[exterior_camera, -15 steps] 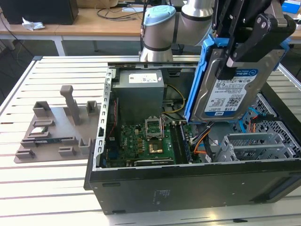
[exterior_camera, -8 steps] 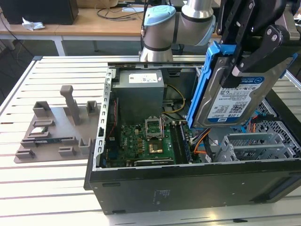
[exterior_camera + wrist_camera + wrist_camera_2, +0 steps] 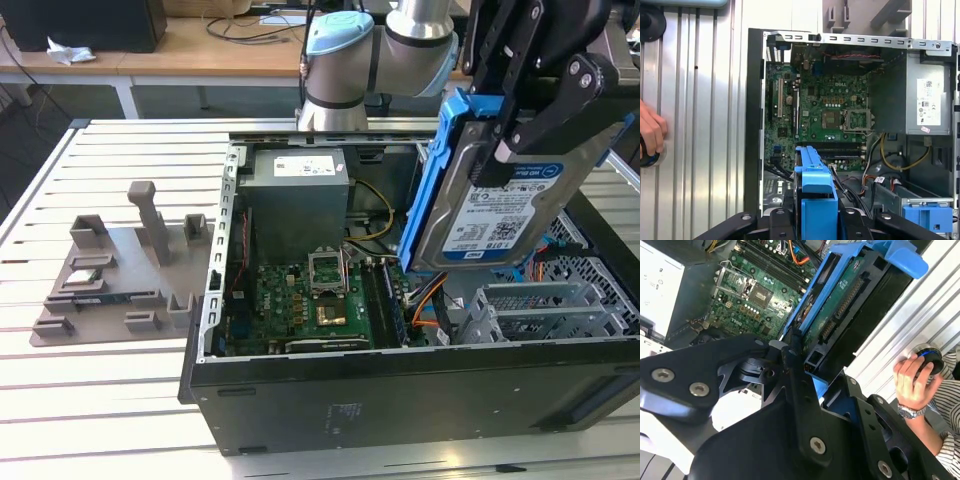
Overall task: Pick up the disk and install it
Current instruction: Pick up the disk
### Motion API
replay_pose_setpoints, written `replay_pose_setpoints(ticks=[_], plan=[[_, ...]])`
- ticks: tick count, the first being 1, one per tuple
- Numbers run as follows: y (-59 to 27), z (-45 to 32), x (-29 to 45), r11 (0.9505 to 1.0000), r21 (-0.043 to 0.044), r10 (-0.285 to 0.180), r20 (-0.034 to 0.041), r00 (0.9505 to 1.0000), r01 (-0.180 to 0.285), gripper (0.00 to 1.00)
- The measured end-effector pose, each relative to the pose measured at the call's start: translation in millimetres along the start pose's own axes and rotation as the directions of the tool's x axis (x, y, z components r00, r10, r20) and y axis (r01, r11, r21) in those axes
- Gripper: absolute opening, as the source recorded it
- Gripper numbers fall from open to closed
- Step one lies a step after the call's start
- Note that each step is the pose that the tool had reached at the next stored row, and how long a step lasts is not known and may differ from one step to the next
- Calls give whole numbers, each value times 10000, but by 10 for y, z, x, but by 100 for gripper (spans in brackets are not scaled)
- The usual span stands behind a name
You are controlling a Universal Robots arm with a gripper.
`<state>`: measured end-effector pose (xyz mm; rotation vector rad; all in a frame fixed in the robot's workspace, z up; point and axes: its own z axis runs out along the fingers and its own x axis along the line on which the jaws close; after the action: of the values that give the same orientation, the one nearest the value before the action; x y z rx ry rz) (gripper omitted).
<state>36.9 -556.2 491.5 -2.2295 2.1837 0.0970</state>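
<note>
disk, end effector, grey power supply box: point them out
disk (image 3: pixel 505 215): exterior view, its white-and-blue label
end effector (image 3: pixel 512 138): exterior view, between fingertips clamping disk
grey power supply box (image 3: pixel 295 220): exterior view, its plain grey face

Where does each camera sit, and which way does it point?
Exterior view: off the arm, looking down at the open computer case; shows the arm and its pincer gripping the disk.
First wrist view: on the arm, looking down into the case over the disk's end; pincer parts show.
Second wrist view: on the arm, slanting along pincer and disk.
Both wrist views share a person's hand.
</note>
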Motion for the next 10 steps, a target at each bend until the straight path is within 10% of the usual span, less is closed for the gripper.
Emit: replay_pose_setpoints(ticks=[10], plan=[[-266,20,-1,10000,-10,1,3,10000,-1,37]])
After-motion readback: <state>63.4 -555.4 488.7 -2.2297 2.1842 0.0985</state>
